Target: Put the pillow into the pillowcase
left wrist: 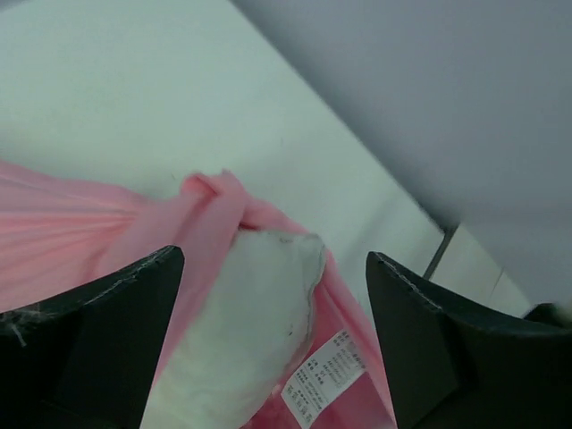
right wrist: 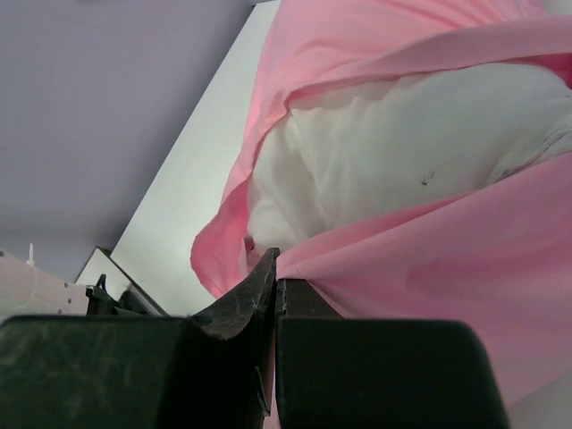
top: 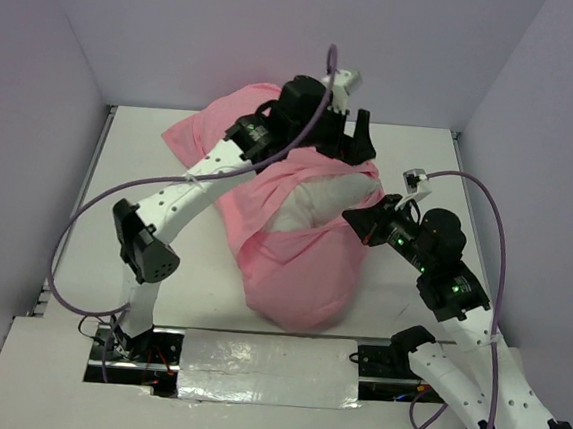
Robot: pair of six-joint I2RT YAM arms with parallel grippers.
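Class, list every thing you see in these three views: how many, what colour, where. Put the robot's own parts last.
pillow: one, white, mid-table, partly inside the pillowcase.
pillowcase: one, pink, wrapped round the pillow.
tag: one, white with print, inside the pillowcase, beside the pillow.
table: one, white, under everything.
walls: pale lilac, left, far and right sides.
silver panel: one, near edge, between the arm bases.
cables: two, purple, looping off the arms.
left arm, right arm: white and black.
left claw: black, open, over the pillow.
right claw: black, shut on the pillowcase.
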